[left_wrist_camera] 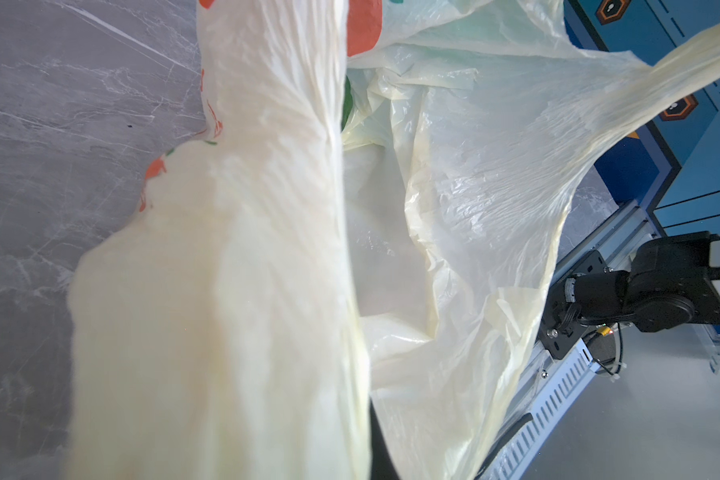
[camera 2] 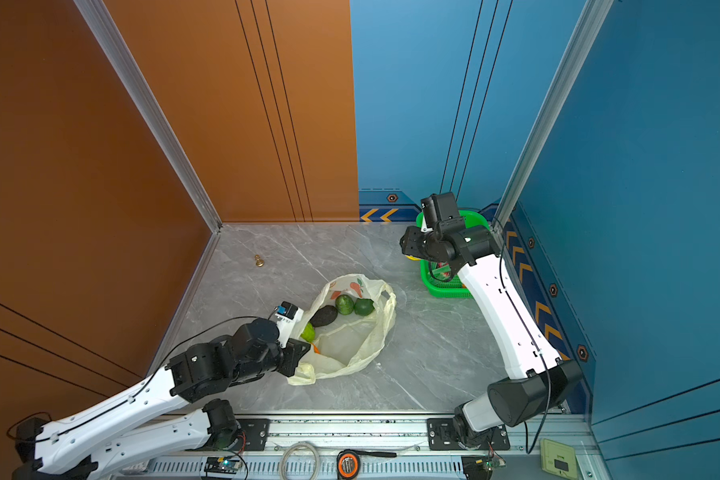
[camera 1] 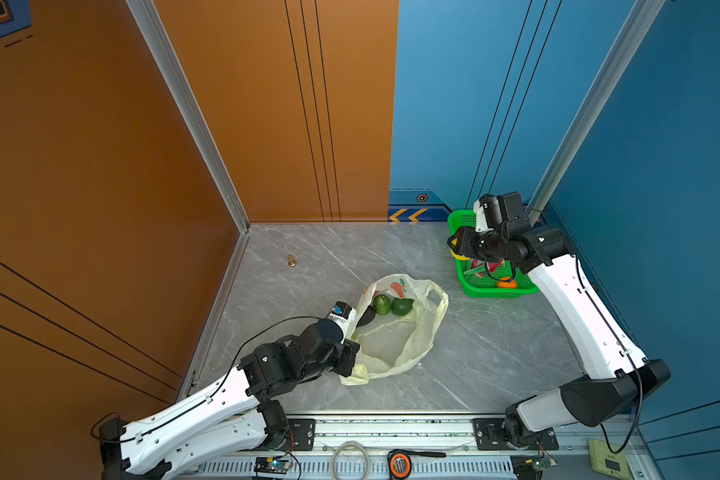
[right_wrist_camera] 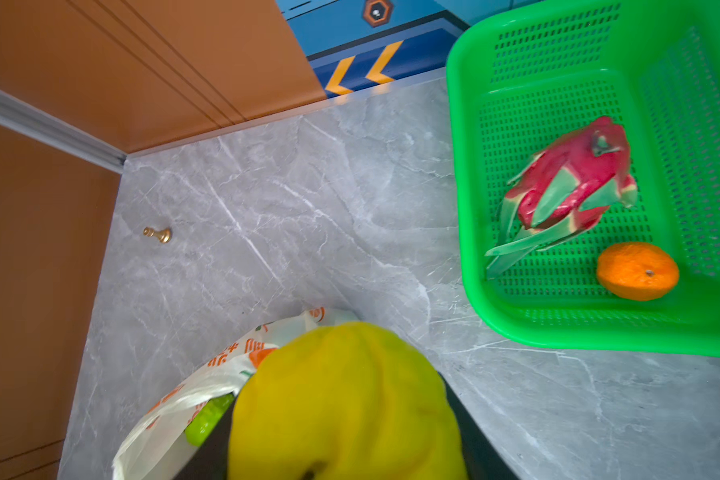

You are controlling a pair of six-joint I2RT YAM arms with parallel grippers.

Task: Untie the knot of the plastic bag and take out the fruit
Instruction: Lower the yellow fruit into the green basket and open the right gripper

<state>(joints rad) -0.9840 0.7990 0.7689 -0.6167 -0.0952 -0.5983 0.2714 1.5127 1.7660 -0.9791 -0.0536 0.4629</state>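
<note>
the thin translucent pale yellow plastic bag [camera 1: 429, 316] with orange fruit prints lies in the middle of the grey marble surface [camera 1: 495, 353]. its mouth gapes open and no tie shows in it. the left claw [camera 1: 355, 363] is clenched on the bag's near-left rim; in the left wrist view the film bunches right up against the camera and hides the jaws themselves. inside the bag, in both top views, sit two green round fruits [camera 1: 382, 304] and a dark avocado [camera 2: 324, 316], with a lighter green piece beside them.

the right claw [camera 1: 454, 245] grasps a yellow lemon [right_wrist_camera: 346, 399], raised at the far right. the bright green perforated plastic basket [right_wrist_camera: 464, 187] already holds a pink-green dragon fruit [right_wrist_camera: 570, 187] and an orange [right_wrist_camera: 636, 270].

what the coming move turns on: in the right wrist view the lemon hangs over bare surface, just beside the basket's rim on the side facing the bag, not over its floor. the basket lies toward the right arm's own side, with its long axis running away from the robot. so the lemon probably has to travel sideways across that rim before it is let go. the right arm is the nearer one, and the left looks best kept pinning the bag open.
</note>
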